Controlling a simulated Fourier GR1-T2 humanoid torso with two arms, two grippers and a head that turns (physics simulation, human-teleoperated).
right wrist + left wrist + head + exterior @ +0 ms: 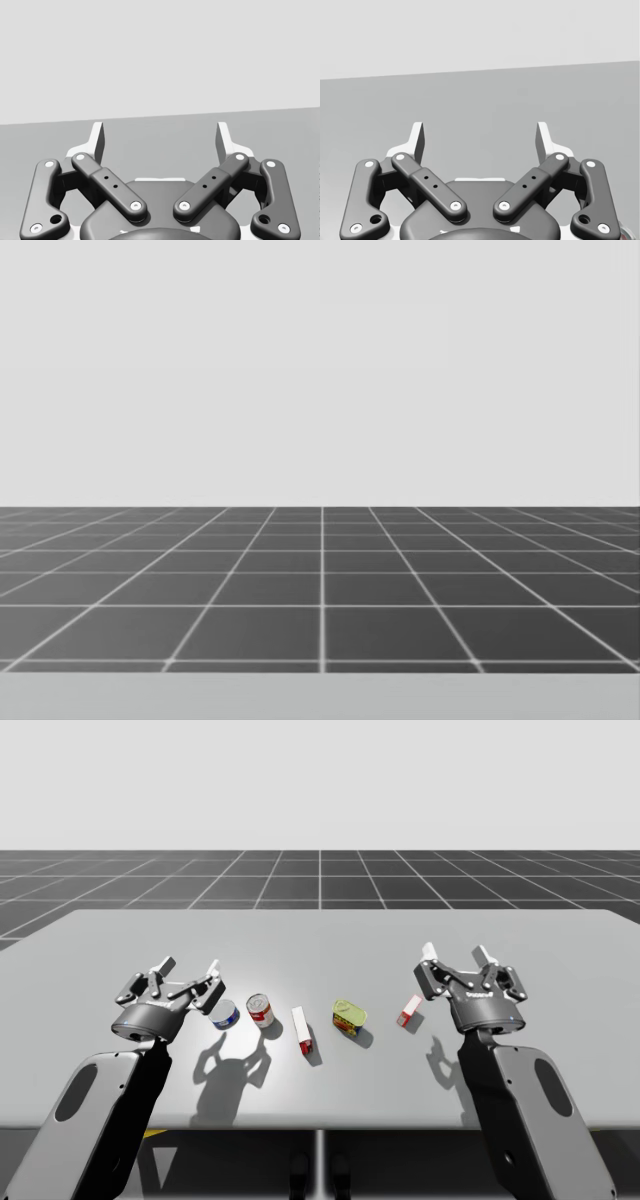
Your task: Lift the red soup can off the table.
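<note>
The red soup can (260, 1011) stands upright on the grey table (320, 940), left of centre. My left gripper (190, 966) hovers open to the can's left, a little above the table. In the left wrist view the left gripper (480, 140) holds nothing between its spread fingers, with bare table ahead. On the right side my right gripper (457, 954) stands open above the table, far from the can. The right wrist view shows the right gripper (160, 140) empty, facing bare table.
A blue can (225, 1015) lies between my left gripper and the red can. A white and red box (301, 1029), a green can (349, 1016) and a small red and white box (409, 1010) lie in a row to the right. The head view looks out over a dark tiled floor (320, 590).
</note>
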